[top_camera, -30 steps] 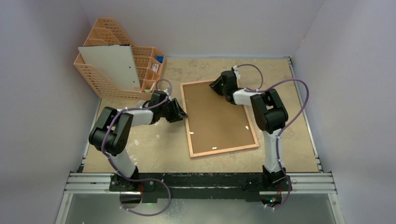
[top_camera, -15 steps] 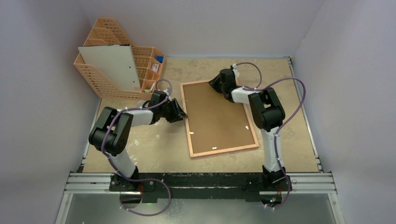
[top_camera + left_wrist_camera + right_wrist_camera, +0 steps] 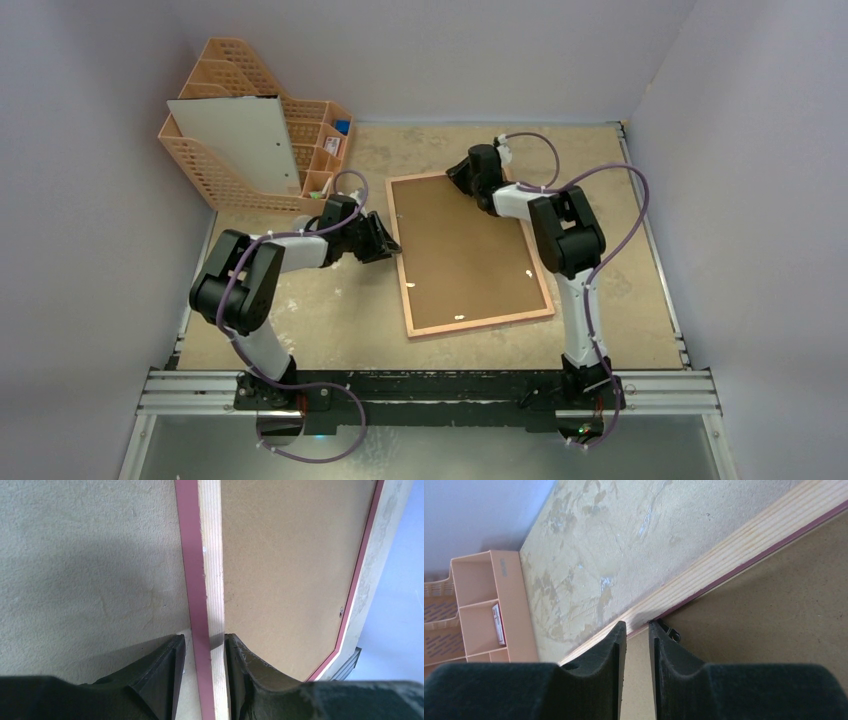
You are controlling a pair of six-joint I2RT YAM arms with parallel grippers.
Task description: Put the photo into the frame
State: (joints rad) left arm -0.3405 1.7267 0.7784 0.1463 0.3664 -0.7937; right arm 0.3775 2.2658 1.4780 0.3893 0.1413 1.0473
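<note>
The frame (image 3: 480,322) lies face down mid-table, its pale wood back up, with a brown backing board (image 3: 465,250) inside it. My left gripper (image 3: 393,248) is open and straddles the frame's left rail (image 3: 200,555): one finger is outside with a small gap, the other is against the inner edge. My right gripper (image 3: 455,175) is at the frame's far rail (image 3: 744,545). Its jaws stand narrowly apart with nothing between them. One fingertip is beside a small black turn clip (image 3: 671,632). No sea print shows.
An orange mesh file rack (image 3: 200,165) stands at the back left, also in the right wrist view (image 3: 479,605). A large white sheet (image 3: 240,140) leans in it; I cannot tell whether it is the photo. Walls close in on the left, back and right.
My right gripper has shifted slightly up and left along the frame's far rail. The left arm and the frame have not moved.
</note>
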